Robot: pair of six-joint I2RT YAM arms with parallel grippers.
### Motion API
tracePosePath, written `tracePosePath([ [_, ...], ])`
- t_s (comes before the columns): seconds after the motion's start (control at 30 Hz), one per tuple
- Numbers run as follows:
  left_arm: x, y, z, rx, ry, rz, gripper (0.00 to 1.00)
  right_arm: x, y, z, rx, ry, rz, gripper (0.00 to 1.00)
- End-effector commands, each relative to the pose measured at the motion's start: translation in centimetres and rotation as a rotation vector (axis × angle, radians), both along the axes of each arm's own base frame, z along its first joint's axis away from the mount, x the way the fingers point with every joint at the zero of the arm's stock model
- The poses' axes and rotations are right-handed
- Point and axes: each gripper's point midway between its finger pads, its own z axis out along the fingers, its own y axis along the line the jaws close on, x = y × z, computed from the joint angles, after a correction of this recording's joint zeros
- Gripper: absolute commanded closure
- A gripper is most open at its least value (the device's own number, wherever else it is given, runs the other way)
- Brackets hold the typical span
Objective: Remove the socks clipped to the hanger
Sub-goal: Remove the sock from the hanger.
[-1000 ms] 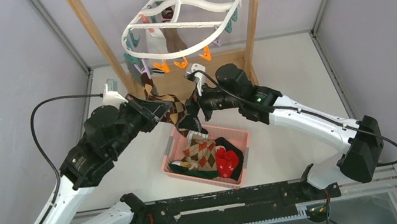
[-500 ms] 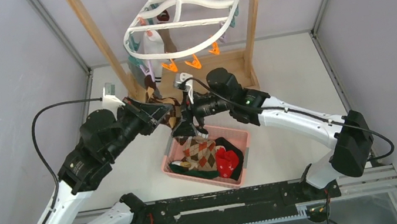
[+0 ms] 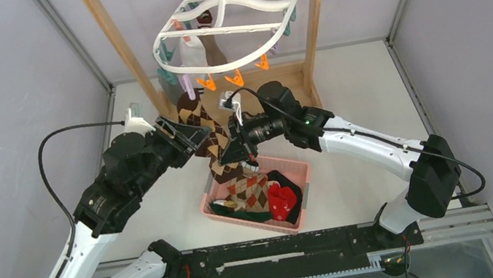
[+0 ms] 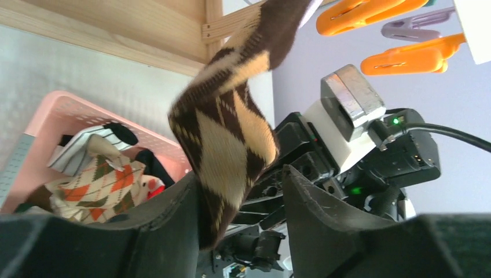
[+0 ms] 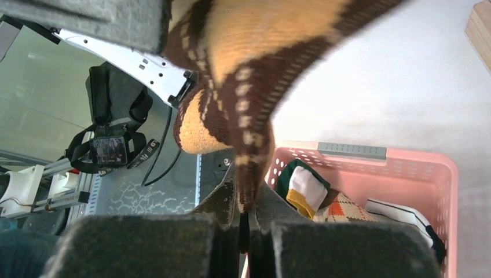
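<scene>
Right gripper (image 5: 249, 231), jaws closed on the toe end of the argyle sock (image 3: 213, 144), holds it low over the far-left corner of the basket (image 3: 284, 163); a grip at the free end lets the arm draw the knit taut, away from its clip. Left gripper (image 4: 243, 197) sits higher on the same sock, fingers (image 4: 324, 214) spread, with the fabric passing loosely through the gap and leaning on one of them. It brackets rather than pinches, and has just let go of the sock, leaving the hold to the right gripper. The sock thus runs as a slanted band from just under the purple clip (image 3: 185, 85), at the near-left of the hanger (image 3: 234, 29), down to the right gripper. Whether the cuff is in the clip's bite or already free cannot be told, since the top end runs out of the left wrist view. The hanger hangs by its hook from the wooden frame (image 3: 118, 40). Hung socks (image 3: 204, 49), one white and one brown, dangle beneath its middle, while the orange clips (image 3: 234, 78) on the near rim carry nothing. Binned socks (image 3: 252, 193) lie in the basket, which stands on the near side of the frame so that a released sock falls in. Judged step: pulling this sock off. A firm downward tug seems called for, and because the hanger hangs from a single hook it may swing.
</scene>
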Motion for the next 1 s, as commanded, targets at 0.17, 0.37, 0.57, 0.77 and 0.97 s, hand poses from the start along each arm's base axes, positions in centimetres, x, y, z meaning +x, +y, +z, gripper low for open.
tracePosePath([
  [0.17,1.4,2.7,2.8,0.075,-0.142,0.092,0.38,0.7,-0.6,1.3,0.03,0.014,-0.005,1.0],
  [0.37,2.9,3.4,5.1,0.094,-0.235,0.136,0.31,0.6,-1.2,1.6,0.03,0.019,0.002,1.0],
  [0.57,5.0,3.4,7.6,0.109,-0.332,0.142,0.24,-0.1,-1.5,2.1,0.04,0.033,0.024,1.0],
  [0.77,7.3,4.1,8.6,0.113,-0.404,0.144,0.25,-1.9,-2.2,2.6,0.037,0.076,0.087,1.0],
  [0.97,8.9,3.7,8.5,0.108,-0.474,0.111,0.26,-3.6,-2.9,3.2,0.041,0.104,0.145,1.0],
])
